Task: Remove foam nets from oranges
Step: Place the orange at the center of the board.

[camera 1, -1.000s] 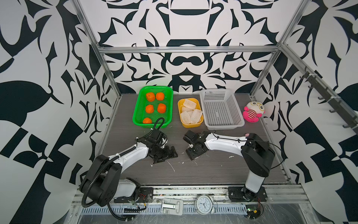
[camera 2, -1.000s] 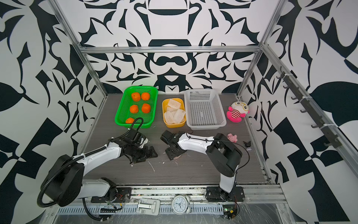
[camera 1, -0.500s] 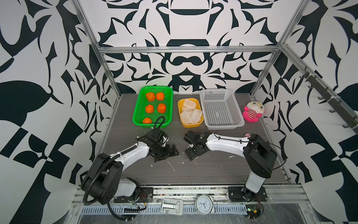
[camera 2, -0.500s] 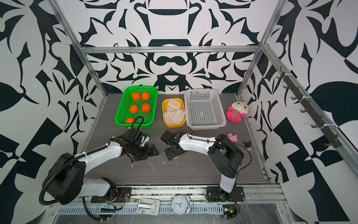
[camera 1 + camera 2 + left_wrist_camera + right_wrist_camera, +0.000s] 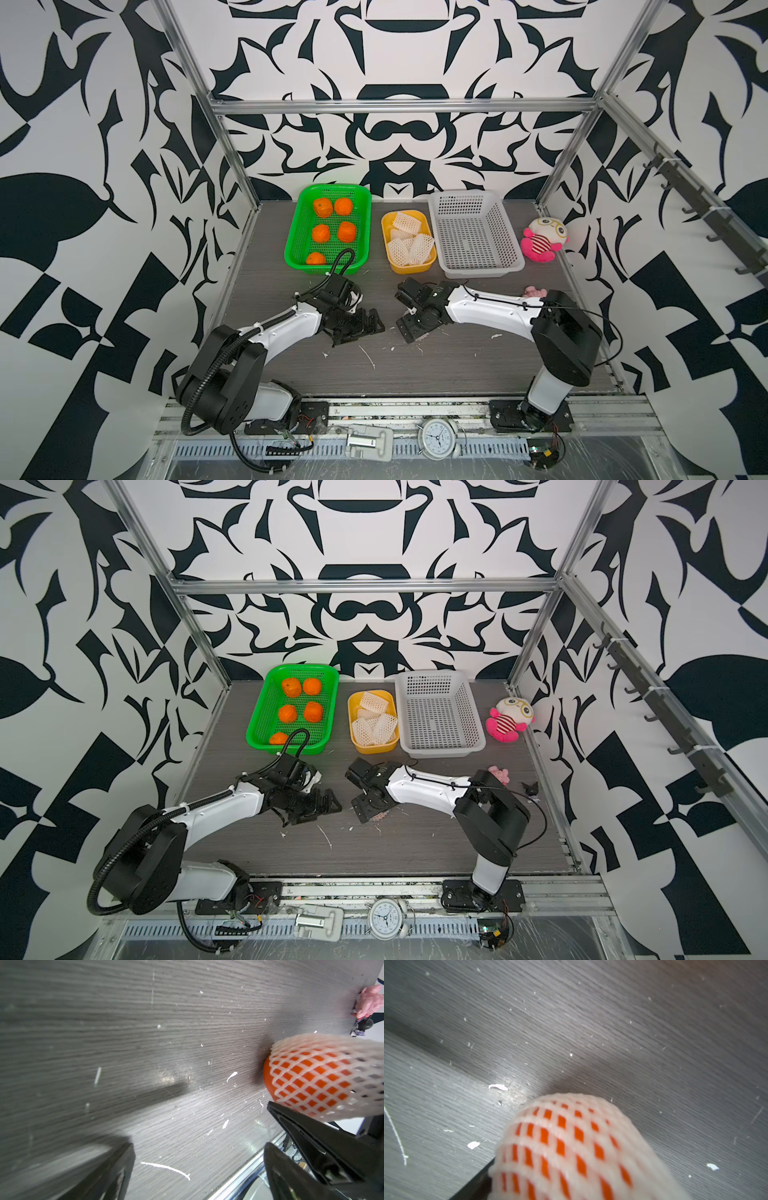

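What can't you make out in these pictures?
Netted orange: both top views, mostly hidden under the right gripper.
Right gripper's grip: right wrist view, jaws cut off by the edge, blurred net in front.
Front orange: both top views, lower part behind the green basket's near wall.

The grey wood-grain tabletop looked matt, faintly shiny in patches. The white foam net was a soft, spongy lattice over a smooth orange fruit. The green perforated basket was glossy plastic; the pink-and-white toy, fuzzy plush.
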Controlling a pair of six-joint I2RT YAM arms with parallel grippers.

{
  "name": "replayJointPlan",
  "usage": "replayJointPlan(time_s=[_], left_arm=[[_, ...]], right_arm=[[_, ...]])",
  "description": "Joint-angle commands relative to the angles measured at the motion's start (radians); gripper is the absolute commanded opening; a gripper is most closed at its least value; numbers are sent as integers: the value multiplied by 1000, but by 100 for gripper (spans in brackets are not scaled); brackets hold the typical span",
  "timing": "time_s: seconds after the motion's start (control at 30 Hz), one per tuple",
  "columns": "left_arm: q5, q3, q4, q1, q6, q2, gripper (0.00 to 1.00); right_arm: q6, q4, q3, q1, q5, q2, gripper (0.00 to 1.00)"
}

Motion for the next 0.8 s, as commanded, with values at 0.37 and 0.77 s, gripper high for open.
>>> replayJointPlan(time_s=[0.37, 0.77], left_arm=[[15, 31, 12, 4, 0, 1, 100], [36, 45, 27, 3, -17, -11, 99]], right_arm=[[20, -26, -1, 16, 14, -68, 100], [9, -26, -9, 16, 12, -154, 100]])
